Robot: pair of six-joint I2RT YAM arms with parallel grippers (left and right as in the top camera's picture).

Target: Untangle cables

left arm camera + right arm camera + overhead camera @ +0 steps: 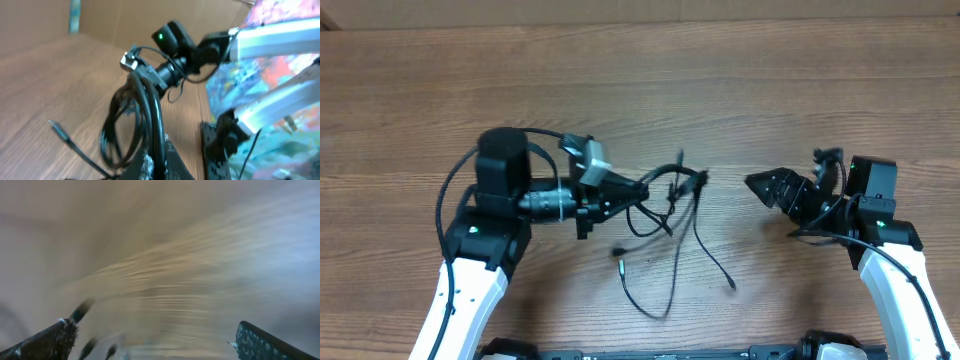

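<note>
My left gripper (640,189): shut tight. My jaws are pinching the cables (672,196) at the thick part of the black bunch.
My right gripper (753,182): jaws wide apart, with nothing in them. It points at the bunch from the right side. It is near the bunch but not touching it.
Where the cables are: above the middle of the brown wood table (720,80), between my two grippers. They are closer to my left one.
The bunch: from my left wrist, I see black loops standing up from my fingers (172,167).
Loose strands (665,290): thin black lines that run from the bunch down over the table toward my side.
Small plug (732,288): at the end of one strand, hanging in the air above the wood.
My right wrist view: all blurry. I can only see my two fingertips far apart, and dark cable ends by the left one.
</note>
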